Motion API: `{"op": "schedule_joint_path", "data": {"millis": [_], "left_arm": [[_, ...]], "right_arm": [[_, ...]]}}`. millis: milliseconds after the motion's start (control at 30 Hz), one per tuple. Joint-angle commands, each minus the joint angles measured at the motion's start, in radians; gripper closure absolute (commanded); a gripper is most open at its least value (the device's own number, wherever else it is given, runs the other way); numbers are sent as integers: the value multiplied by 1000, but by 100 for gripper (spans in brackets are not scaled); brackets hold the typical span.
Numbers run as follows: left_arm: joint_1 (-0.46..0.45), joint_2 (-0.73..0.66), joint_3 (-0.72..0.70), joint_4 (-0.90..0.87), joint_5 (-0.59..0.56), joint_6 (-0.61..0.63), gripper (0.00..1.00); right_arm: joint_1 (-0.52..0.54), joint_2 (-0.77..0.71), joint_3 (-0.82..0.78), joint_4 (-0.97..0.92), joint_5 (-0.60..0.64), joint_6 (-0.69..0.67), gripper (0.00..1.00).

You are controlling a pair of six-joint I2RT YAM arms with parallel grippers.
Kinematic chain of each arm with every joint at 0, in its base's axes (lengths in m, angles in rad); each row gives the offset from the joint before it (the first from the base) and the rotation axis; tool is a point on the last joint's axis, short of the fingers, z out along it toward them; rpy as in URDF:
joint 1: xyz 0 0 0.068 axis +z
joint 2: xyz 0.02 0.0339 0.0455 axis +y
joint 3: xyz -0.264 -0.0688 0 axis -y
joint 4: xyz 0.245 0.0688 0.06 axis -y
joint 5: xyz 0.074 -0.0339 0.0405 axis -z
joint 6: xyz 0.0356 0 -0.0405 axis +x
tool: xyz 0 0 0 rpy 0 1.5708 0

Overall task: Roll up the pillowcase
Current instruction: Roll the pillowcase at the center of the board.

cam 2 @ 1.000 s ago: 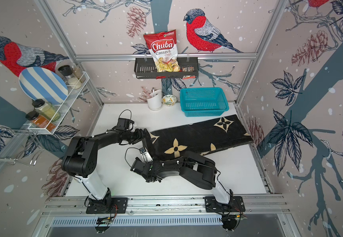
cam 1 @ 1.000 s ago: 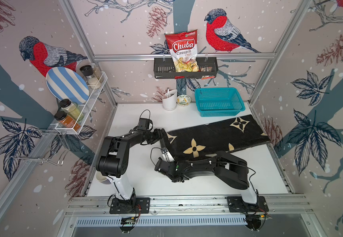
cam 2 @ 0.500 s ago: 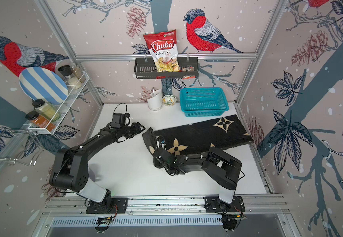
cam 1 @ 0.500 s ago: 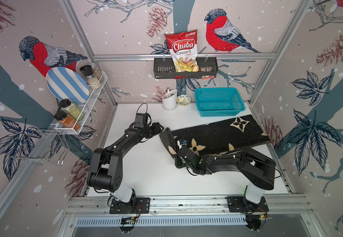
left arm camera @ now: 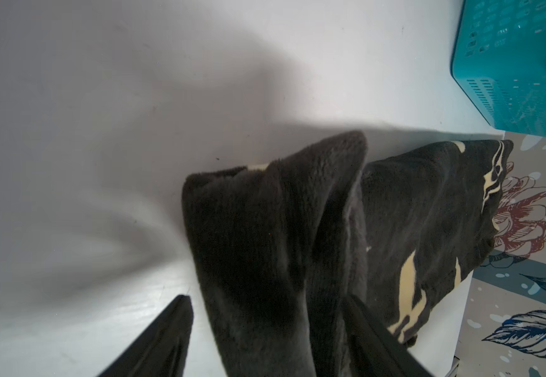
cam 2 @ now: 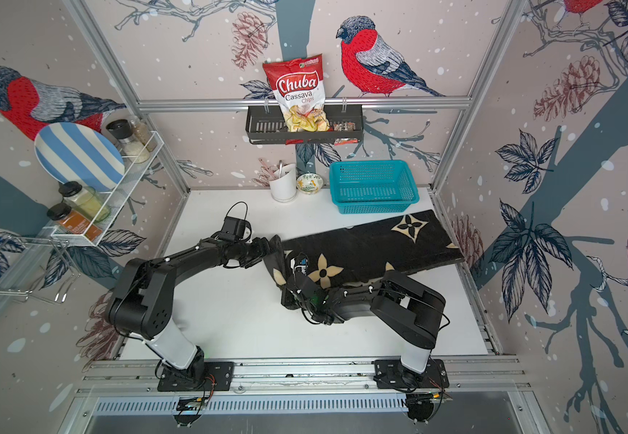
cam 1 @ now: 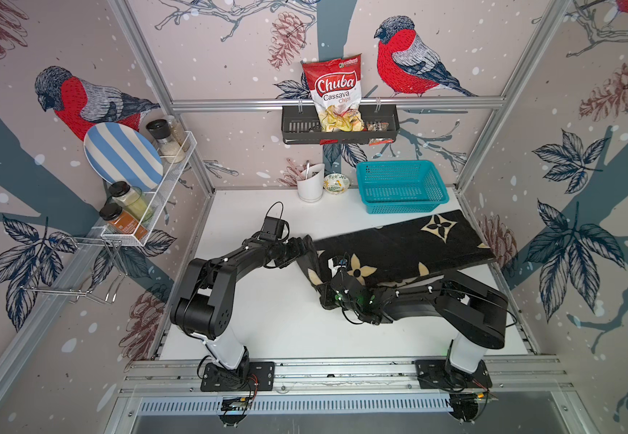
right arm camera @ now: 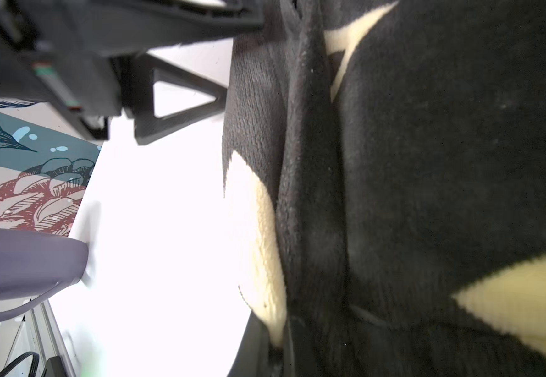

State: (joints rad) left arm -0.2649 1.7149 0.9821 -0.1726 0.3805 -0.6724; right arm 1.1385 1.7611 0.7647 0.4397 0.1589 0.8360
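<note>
The pillowcase (cam 1: pixel 398 244) (cam 2: pixel 365 244) is black plush with cream flowers and stars, and it lies across the right half of the white table (cam 1: pixel 267 319). Its left end stands up in a fold. My right gripper (cam 1: pixel 323 290) (cam 2: pixel 286 294) is at the fold's near corner, shut on a cream-patterned edge (right arm camera: pixel 265 254), and the pinch shows in the right wrist view (right arm camera: pixel 279 342). My left gripper (cam 1: pixel 302 248) (cam 2: pixel 269 250) is at the fold's far end. In the left wrist view the jaws (left arm camera: pixel 266 297) stand open astride the raised fold (left arm camera: pixel 265 228), one finger (left arm camera: pixel 167 336) clear of the cloth.
A teal basket (cam 1: pixel 402 186) stands just behind the pillowcase, next to a small bowl (cam 1: pixel 336 183) and a white utensil cup (cam 1: pixel 310 184). A purple mug (right arm camera: pixel 26 261) stands near the table's left edge. A wire rack (cam 1: pixel 147 188) juts from the left wall.
My right gripper has pulled the pillowcase's left end rightwards and up into a standing fold. The left gripper drew back towards the rear, then came in again at the fold's far end.
</note>
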Motion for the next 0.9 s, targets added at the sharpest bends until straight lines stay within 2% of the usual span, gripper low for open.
{"op": "schedule_joint_path", "data": {"millis": [0, 67, 333, 367, 500, 533, 567, 633, 733, 867], "left_arm": [[-2, 55, 58, -49, -59, 6, 31], [-2, 83, 83, -61, -74, 6, 37], [-4, 151, 173, -104, -184, 25, 98], [-6, 157, 190, -121, -208, 27, 100], [-26, 170, 255, -176, -251, 43, 98], [-34, 167, 266, -183, -251, 46, 77], [-41, 162, 278, -188, -253, 49, 61], [-51, 149, 289, -193, -247, 54, 46], [-56, 121, 302, -202, -251, 72, 39], [-58, 68, 298, -227, -269, 108, 39]], "right_arm": [[15, -1, 10, 14, 22, 2, 100], [26, 1, 13, 13, 27, 4, 100], [74, 9, -20, 49, 68, 66, 100], [77, 9, -29, 55, 71, 78, 100], [73, 2, -68, 94, 82, 125, 100], [64, -2, -86, 116, 78, 139, 100], [53, -7, -105, 140, 70, 160, 100], [34, -19, -147, 191, 57, 191, 100], [11, -38, -192, 237, 47, 231, 100], [-23, -38, -246, 306, 6, 290, 100]]}}
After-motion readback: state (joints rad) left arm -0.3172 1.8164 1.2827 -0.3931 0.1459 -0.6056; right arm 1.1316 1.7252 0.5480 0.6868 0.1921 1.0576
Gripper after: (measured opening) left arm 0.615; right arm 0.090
